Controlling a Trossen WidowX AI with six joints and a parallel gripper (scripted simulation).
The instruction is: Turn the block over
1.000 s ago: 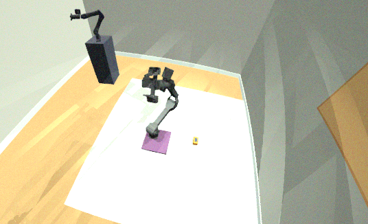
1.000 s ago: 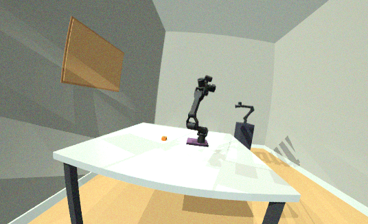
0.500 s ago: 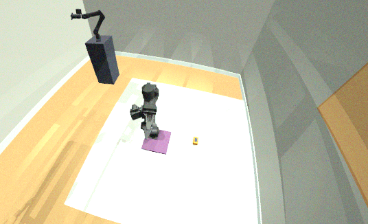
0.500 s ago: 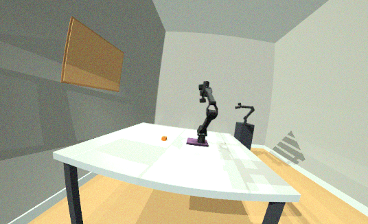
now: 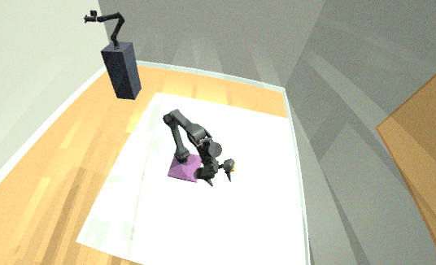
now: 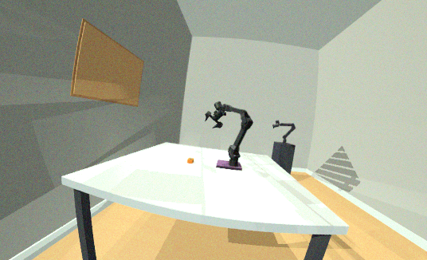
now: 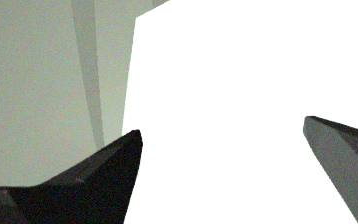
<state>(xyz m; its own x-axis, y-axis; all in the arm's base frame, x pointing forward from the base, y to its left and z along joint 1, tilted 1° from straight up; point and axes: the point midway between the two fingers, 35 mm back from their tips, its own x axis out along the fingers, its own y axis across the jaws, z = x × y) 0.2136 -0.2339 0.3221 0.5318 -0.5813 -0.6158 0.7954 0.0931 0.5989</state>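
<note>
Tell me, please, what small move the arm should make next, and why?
Probably lower the open gripper toward the orange block. The gripper hangs high above the white table with nothing between its fingers, and the block sits untouched below it; the wrist view shows table and wall.

Arm: dark grey six-joint arm (image 6: 240, 131), rising from its base, elbow bent, forearm reaching forward and high.
Wrist: pitched downward, apparently.
Gripper: dark parallel-jaw gripper (image 6: 214, 120), spread wide, nothing between.
Fingers: two tapered dark fingers, well apart.

Block (image 6: 190, 160) unobstructed (claw (image 6: 213, 120) above).
</note>
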